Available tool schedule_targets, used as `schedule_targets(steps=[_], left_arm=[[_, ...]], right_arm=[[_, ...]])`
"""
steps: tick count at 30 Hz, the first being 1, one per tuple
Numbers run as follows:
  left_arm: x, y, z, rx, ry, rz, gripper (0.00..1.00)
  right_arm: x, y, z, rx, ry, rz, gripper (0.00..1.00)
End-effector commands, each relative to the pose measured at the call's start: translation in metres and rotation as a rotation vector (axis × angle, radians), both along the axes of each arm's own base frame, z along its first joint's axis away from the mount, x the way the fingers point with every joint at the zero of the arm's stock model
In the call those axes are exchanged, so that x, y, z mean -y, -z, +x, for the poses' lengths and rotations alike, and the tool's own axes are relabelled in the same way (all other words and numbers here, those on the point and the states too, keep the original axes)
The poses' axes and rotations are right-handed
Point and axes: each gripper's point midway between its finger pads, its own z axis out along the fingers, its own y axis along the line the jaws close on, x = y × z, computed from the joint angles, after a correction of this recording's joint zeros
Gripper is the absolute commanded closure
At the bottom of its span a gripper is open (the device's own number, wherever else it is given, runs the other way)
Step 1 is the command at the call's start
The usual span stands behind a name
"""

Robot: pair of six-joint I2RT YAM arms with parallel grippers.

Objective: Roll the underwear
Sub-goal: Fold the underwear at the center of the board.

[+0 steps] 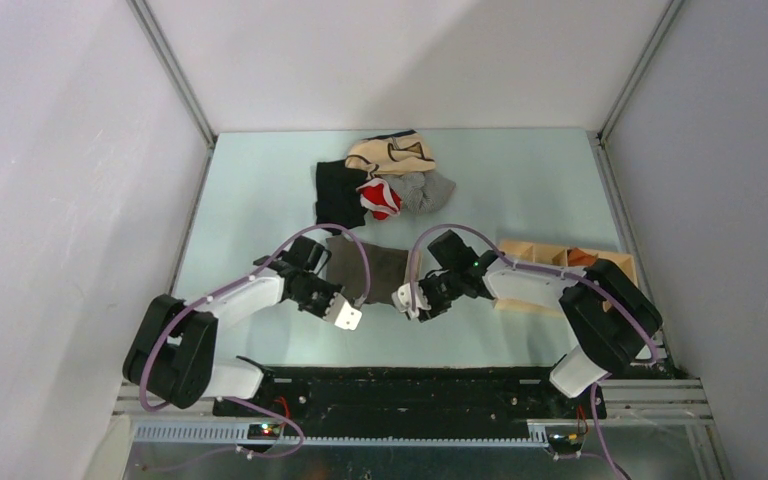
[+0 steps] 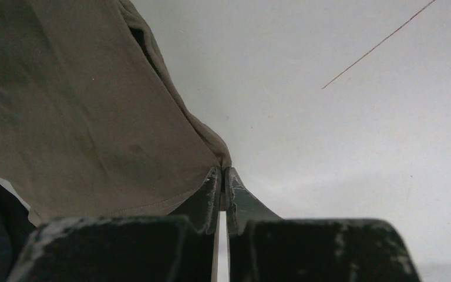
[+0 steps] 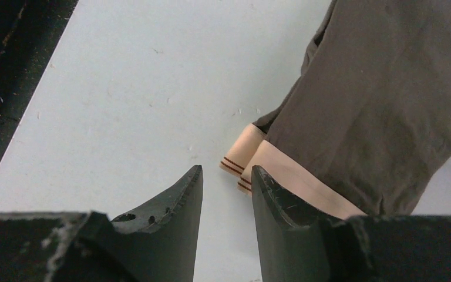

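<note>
The underwear (image 1: 378,268) lies on the table between my two grippers, dark olive-brown fabric. In the left wrist view the underwear (image 2: 82,117) fills the left side, and my left gripper (image 2: 222,176) is shut on a corner of its edge. In the top view the left gripper (image 1: 332,298) sits at the garment's left side. My right gripper (image 3: 226,173) is open and empty, just off the end of the cream waistband (image 3: 288,176), which has thin brown stripes. In the top view the right gripper (image 1: 415,297) is at the garment's near right corner.
A pile of garments lies at the back: a beige one with dark trim (image 1: 392,153), a black one (image 1: 338,190), a red and white one (image 1: 380,197) and a grey one (image 1: 428,190). A wooden box (image 1: 560,262) stands at the right. The table's black near edge (image 3: 0,64) is close.
</note>
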Motion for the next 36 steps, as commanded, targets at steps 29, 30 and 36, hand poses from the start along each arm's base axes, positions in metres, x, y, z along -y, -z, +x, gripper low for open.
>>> schedule_targets(steps=[29, 30, 36], left_arm=[[0.0, -0.003, -0.01, 0.026, 0.039, -0.005, 0.98], [0.0, -0.004, -0.009, 0.027, 0.037, -0.005, 0.98], [0.002, -0.004, -0.007, 0.028, 0.023, -0.012, 0.98]], right_arm=[[-0.008, -0.014, 0.015, 0.012, 0.36, 0.056, 0.57], [-0.009, -0.011, 0.015, 0.004, 0.364, 0.054, 0.56], [-0.01, 0.008, 0.017, -0.025, 0.38, 0.025, 0.54]])
